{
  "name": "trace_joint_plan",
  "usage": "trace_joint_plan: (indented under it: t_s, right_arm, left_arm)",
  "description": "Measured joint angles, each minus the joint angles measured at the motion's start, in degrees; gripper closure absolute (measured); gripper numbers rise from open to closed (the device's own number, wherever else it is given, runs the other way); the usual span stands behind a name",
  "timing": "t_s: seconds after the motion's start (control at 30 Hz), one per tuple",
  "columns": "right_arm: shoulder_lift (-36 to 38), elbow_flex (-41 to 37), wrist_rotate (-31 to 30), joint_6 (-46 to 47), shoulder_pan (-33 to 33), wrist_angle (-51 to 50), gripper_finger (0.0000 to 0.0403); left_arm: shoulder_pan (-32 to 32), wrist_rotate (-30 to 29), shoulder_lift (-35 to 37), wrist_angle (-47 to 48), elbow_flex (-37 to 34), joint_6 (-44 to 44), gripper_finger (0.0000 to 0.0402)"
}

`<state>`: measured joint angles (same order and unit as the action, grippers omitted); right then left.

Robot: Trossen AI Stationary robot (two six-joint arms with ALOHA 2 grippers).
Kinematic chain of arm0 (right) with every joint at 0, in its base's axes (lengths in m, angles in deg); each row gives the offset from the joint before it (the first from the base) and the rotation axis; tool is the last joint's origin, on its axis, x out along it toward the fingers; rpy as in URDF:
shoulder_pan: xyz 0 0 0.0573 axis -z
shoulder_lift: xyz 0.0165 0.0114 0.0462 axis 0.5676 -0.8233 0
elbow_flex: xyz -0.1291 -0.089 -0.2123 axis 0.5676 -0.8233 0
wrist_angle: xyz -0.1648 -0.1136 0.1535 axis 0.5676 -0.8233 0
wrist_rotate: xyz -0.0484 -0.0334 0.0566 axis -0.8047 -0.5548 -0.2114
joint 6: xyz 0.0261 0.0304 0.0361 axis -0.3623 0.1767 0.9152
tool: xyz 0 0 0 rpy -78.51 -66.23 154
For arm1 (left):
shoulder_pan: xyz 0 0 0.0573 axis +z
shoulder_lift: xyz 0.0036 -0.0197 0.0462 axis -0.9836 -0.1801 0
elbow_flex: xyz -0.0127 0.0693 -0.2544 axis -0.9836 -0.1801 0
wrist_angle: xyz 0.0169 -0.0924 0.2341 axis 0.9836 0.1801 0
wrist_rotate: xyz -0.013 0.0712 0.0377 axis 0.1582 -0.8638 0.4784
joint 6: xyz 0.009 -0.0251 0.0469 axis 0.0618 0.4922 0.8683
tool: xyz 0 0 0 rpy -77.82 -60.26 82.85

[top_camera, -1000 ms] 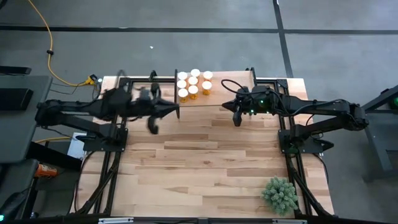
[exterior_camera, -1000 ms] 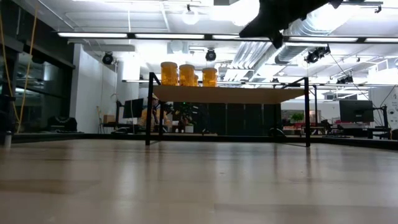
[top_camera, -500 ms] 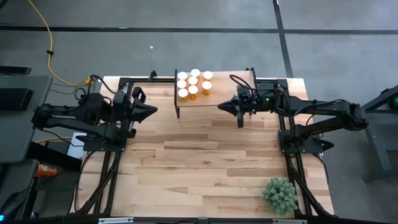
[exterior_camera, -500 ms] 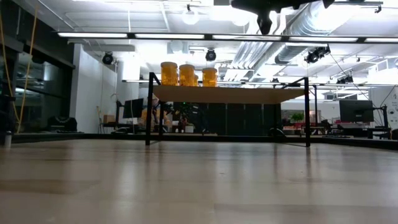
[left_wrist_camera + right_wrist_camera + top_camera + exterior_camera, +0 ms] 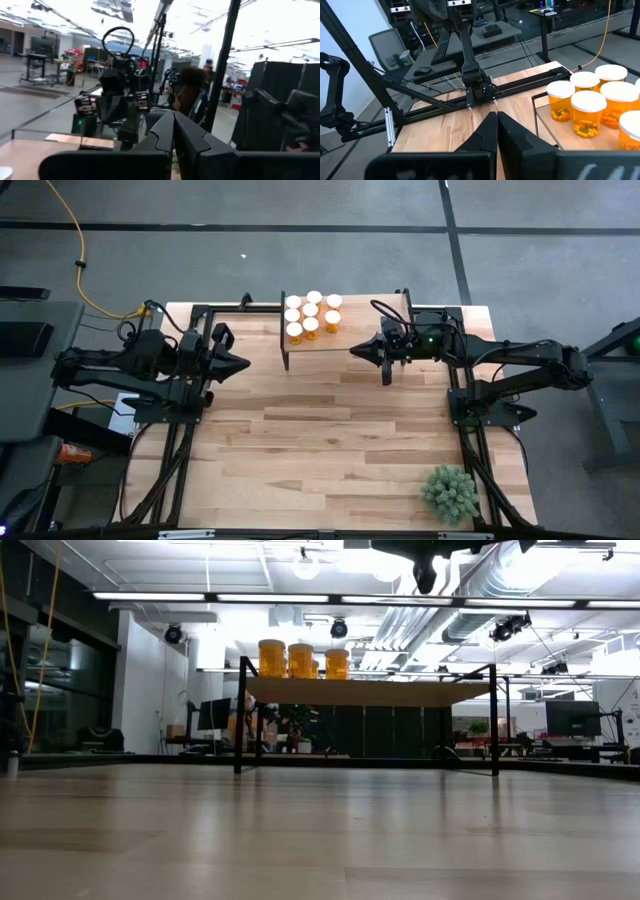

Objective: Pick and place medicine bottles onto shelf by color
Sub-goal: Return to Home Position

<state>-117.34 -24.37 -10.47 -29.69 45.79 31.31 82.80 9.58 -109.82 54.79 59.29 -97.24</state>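
medicine bottles stand upright in a tight cluster on the left end of the shelf, white caps up and long axes vertical. the shelf sits at the middle of the tabletop's far edge, its long side along that edge. the right pincer hovers just off the shelf's near edge, pointing left, fingers together on nothing. the left pincer hangs near the tabletop's left edge, toward the far-left corner, pointing right, fingers together and empty. the tabletop is pale wood planks, with a green plant at its near-right corner. grey floor surrounds it, and a yellow cable lies beyond the far-left corner.
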Motion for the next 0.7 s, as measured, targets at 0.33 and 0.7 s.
trace_joint_plan:
  t_s: [0.33, 0.7]
  right_arm:
    - [0.0, 0.0, -0.02, 0.87, 0.01, 0.22, 0.0403]
    - [0.0, 0.0, -0.09, 4.6, 0.0, 0.19, 0.0403]
  left_arm:
    - [-1.76, 1.51, 4.8, 10.38, 0.0, 2.34, 0.0401]
    - [-1.68, -1.62, 16.37, -0.73, -16.66, -0.53, 0.0401]
